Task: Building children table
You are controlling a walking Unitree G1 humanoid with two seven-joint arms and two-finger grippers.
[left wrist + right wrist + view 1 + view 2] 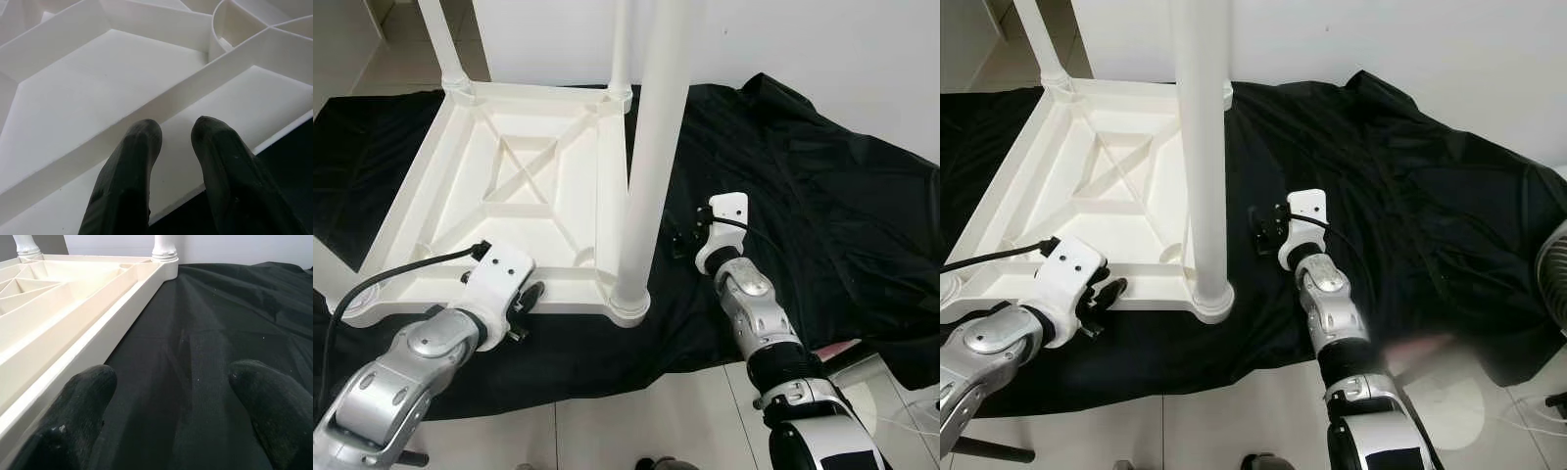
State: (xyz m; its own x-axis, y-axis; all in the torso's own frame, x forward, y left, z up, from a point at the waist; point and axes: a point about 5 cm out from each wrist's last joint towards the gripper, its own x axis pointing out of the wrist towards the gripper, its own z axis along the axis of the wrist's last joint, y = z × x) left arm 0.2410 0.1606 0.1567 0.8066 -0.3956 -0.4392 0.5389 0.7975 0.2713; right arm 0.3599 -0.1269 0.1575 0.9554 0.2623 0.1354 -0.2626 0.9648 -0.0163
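A white plastic children's table (524,186) lies upside down on a black cloth (822,196). One white leg (651,147) stands up from its near right corner, and two more legs (621,49) rise at the far corners. My left gripper (530,299) hovers at the table's near rim, its fingers (139,147) a little apart over a white rib, holding nothing. My right gripper (680,242) sits low over the cloth just right of the table's edge (98,328), open wide with nothing between its fingertips (88,387).
The cloth bunches in folds at the right and back. White floor tiles (636,421) run along the near side. A fan (1552,264) stands at the far right. A white wall closes off the back.
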